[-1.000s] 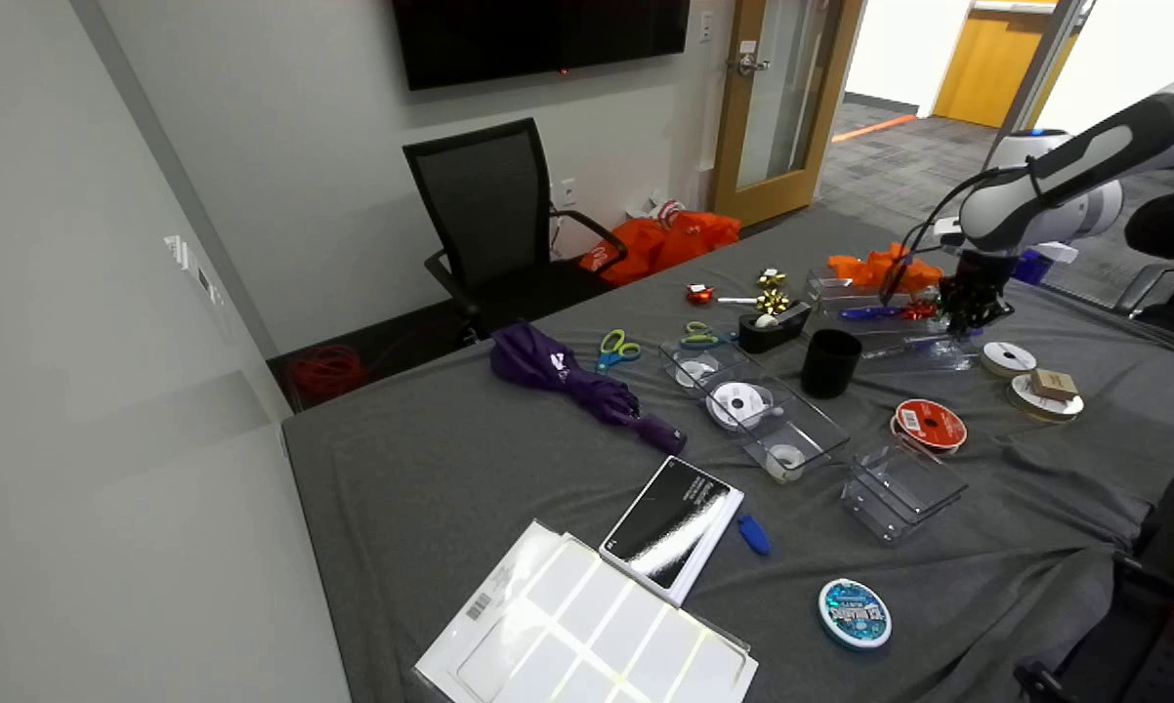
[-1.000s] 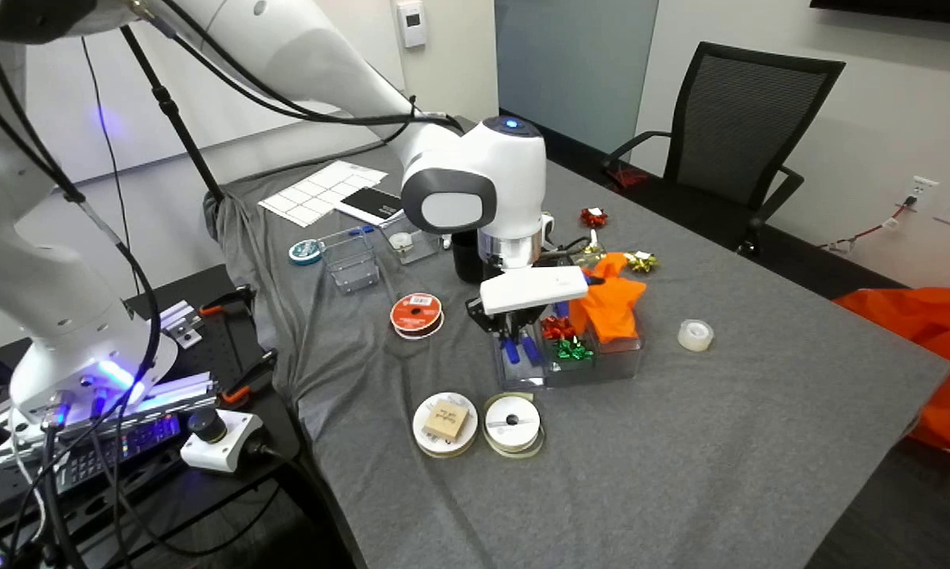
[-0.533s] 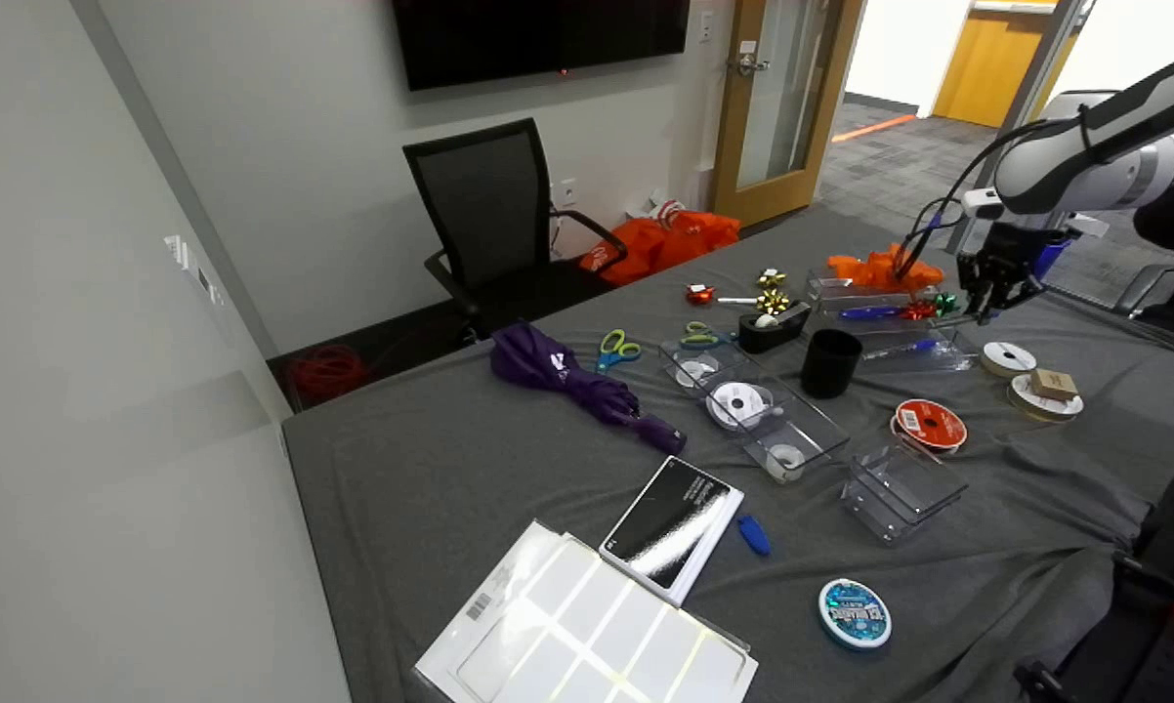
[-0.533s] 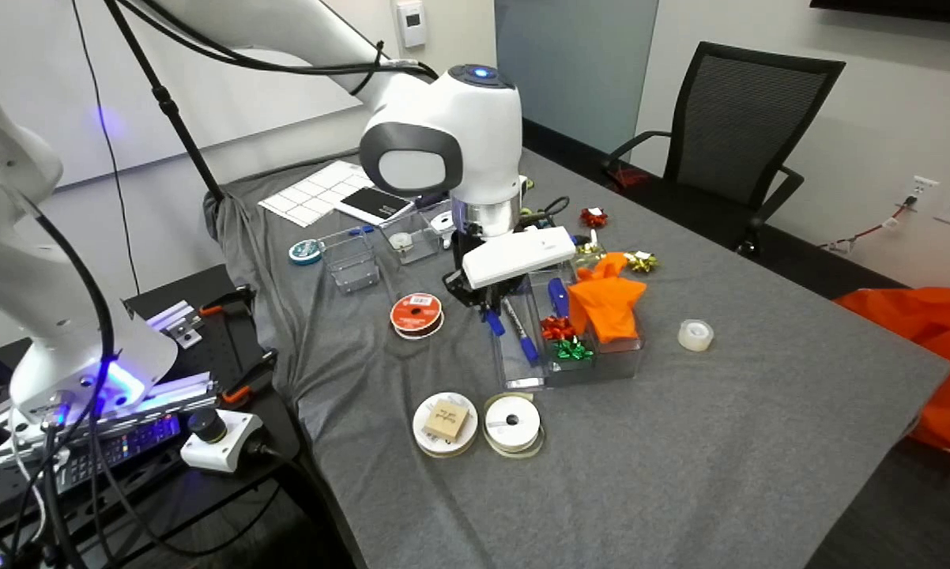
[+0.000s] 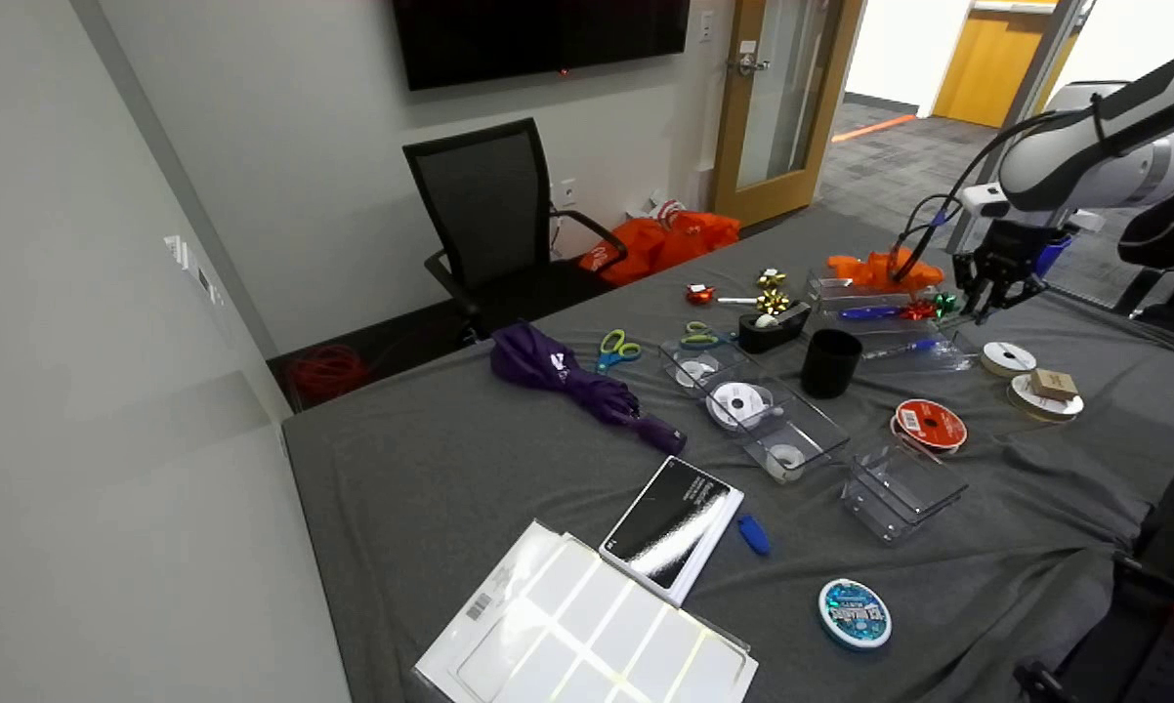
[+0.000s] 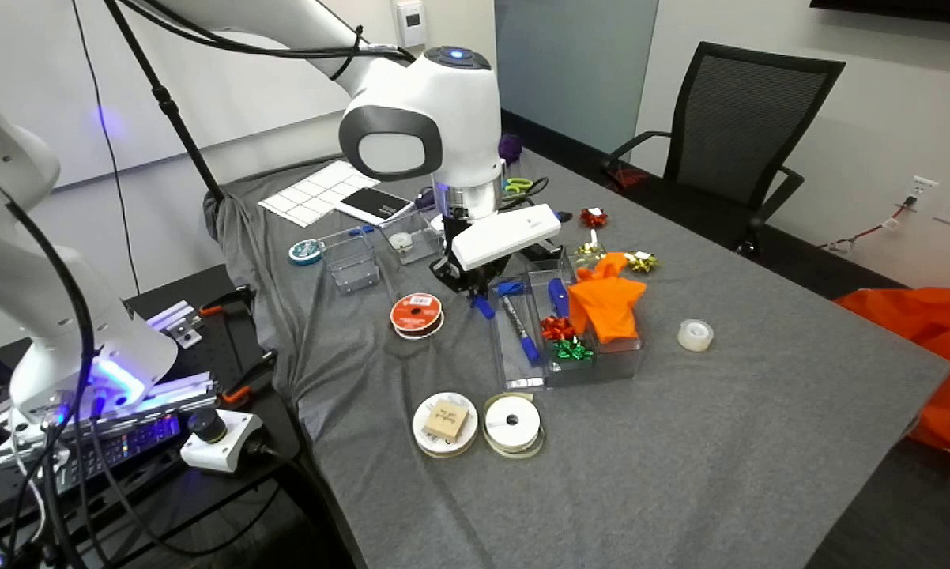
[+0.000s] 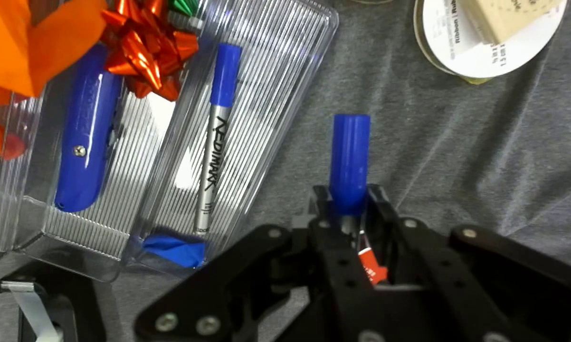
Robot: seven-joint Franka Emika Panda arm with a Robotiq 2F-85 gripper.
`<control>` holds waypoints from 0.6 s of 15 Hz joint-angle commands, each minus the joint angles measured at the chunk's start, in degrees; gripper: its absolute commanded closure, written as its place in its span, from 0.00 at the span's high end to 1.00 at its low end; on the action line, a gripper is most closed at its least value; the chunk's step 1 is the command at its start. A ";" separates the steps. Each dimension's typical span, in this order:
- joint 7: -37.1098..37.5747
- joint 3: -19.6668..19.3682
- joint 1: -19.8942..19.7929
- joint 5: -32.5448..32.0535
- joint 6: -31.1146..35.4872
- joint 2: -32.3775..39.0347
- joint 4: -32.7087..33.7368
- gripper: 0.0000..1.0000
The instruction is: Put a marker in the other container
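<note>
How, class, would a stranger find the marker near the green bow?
On the grey table, find the orange bundle. Past the green bow, a clear compartment holds the blue-capped marker. Unlike the gripped marker, it lies free, its lettered silver barrel showing.

In an exterior view the hallway wall point(image 5: 904, 54) burns out to white and glare streaks the black-topped box point(image 5: 670, 527); in the wrist view the hand point(image 7: 349, 202) is softly blurred, reflections whitening patches of the clear tray point(image 7: 269, 95)

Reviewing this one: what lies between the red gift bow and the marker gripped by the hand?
In the wrist view, another blue-capped marker lies there in a clear tray, then comes a strip of gray cloth outside the tray's rim.
</note>
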 commanded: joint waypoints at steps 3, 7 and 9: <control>-0.46 -1.45 1.35 0.72 -0.15 0.02 0.07 0.20; 1.70 -2.33 4.30 -3.42 0.51 -1.62 -3.22 0.05; 4.13 -2.87 6.64 -6.58 0.90 -2.62 -5.26 0.05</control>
